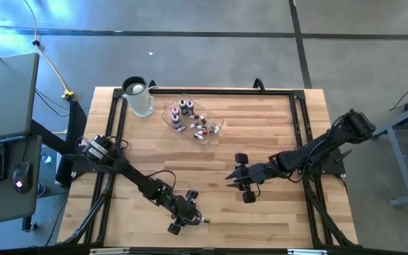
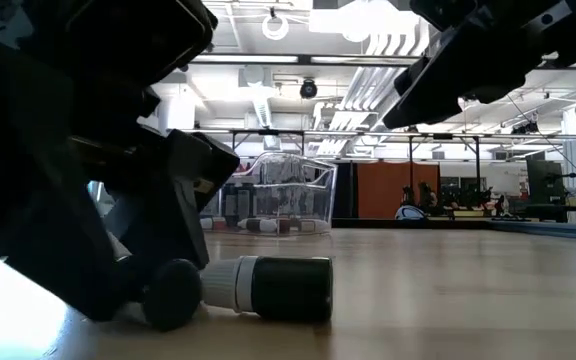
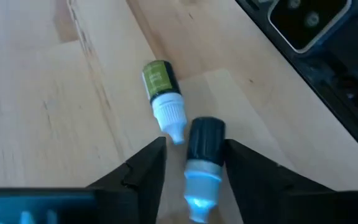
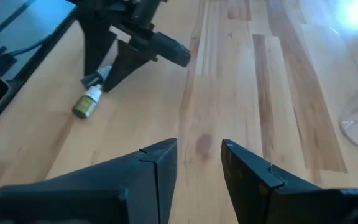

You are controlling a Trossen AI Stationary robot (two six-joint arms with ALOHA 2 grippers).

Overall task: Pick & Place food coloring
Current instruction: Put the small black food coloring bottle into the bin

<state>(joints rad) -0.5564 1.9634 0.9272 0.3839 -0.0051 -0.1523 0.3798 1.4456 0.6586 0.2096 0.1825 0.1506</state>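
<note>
Close up, green-labelled white-tipped food coloring bottle [image 3: 161,93] lying flat, left gripper [image 3: 194,163] fingers closing around a dark-bodied, white-capped bottle [image 3: 204,162], right gripper [image 4: 199,157] fingers parted, empty.

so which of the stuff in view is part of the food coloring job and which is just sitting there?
Job:
- green-labelled dropper bottle, lying on the table
- dark-bodied, white-capped bottle between the left gripper fingers
- bottles in the clear tray
- right gripper, hovering open with nothing in it

Lying about:
- clear jug beside the tray
- keyboard and mouse on the side desk
</note>
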